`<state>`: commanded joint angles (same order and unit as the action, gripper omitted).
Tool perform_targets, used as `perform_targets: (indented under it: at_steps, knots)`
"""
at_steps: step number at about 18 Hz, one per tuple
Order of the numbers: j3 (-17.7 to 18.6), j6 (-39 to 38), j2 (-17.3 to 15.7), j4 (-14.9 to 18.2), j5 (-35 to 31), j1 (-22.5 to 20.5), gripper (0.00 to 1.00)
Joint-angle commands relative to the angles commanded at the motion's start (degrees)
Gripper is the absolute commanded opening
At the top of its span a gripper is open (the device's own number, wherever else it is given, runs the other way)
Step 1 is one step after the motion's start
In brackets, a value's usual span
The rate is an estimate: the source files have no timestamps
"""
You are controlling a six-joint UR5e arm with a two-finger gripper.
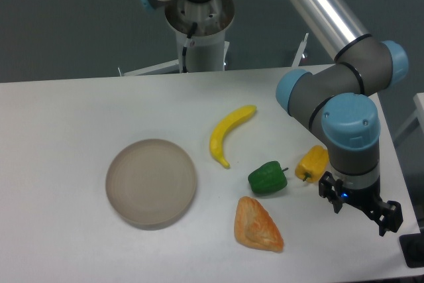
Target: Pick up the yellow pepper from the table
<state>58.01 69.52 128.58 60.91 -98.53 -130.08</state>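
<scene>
Pincer [361, 209] hovers open beside the yellow pepper [313, 163].
The pepper lies on the white table [59, 130], just right of the green pepper [267, 177]; no readable writing anywhere.

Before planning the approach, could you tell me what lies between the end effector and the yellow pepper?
Nothing: in the camera view only bare table separates the end effector from the yellow pepper.

Yellow pepper [313, 163] is small and chunky, yellow-orange, lying on its side near the right edge of the plain white surface [59, 124], partly hidden behind the arm's wrist.
</scene>
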Motion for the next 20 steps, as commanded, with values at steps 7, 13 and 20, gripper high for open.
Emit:
perform_targets:
  at_steps: [7,13,20]
  knots:
    - [0.79,-0.09,-0.09,0.0,0.0,0.09,1.0]
    - [3.59,-0.17,-2.54,0.87,-0.26,0.97,1.0]
    - [14.15,4.99,-13.17,7.79,4.81,-5.78,1.0]
